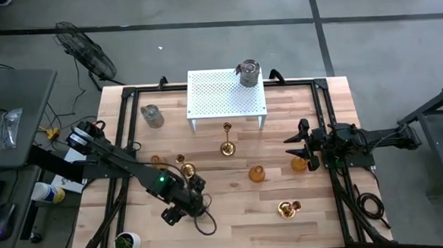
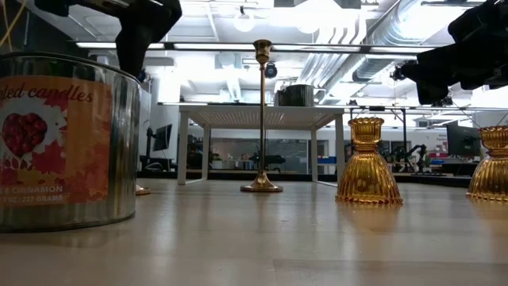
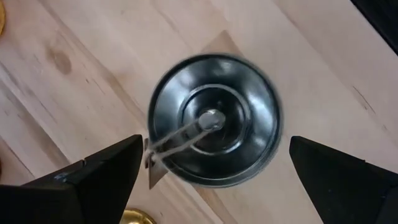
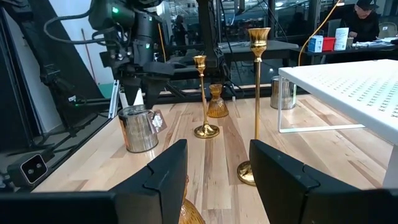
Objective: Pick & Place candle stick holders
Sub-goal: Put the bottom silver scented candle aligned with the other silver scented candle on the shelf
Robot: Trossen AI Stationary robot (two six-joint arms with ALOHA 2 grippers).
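A silver-grey tin candle stick holder (image 3: 214, 93) stands upright on the wooden table near its front left, a paper tag (image 3: 155, 167) at its rim. My left gripper (image 3: 216, 143) hangs open just above it, pointing steeply down, one finger on each side and apart from it. In the low view the tin (image 2: 63, 143) bears a red candle label. In the high view the gripper (image 1: 182, 209) covers it. My right gripper (image 1: 305, 146) waits open and level at the table's right side, beside an amber glass holder (image 1: 299, 164).
A white perforated stand (image 1: 226, 99) at the far middle carries a silver holder (image 1: 248, 72). Another silver one (image 1: 152, 116) stands far left. A tall slim gold holder (image 1: 227, 139), gold ones (image 1: 186, 170) (image 1: 289, 208) and an amber cup (image 1: 256, 173) dot the middle. A plant pot (image 1: 126, 241) sits at the near left.
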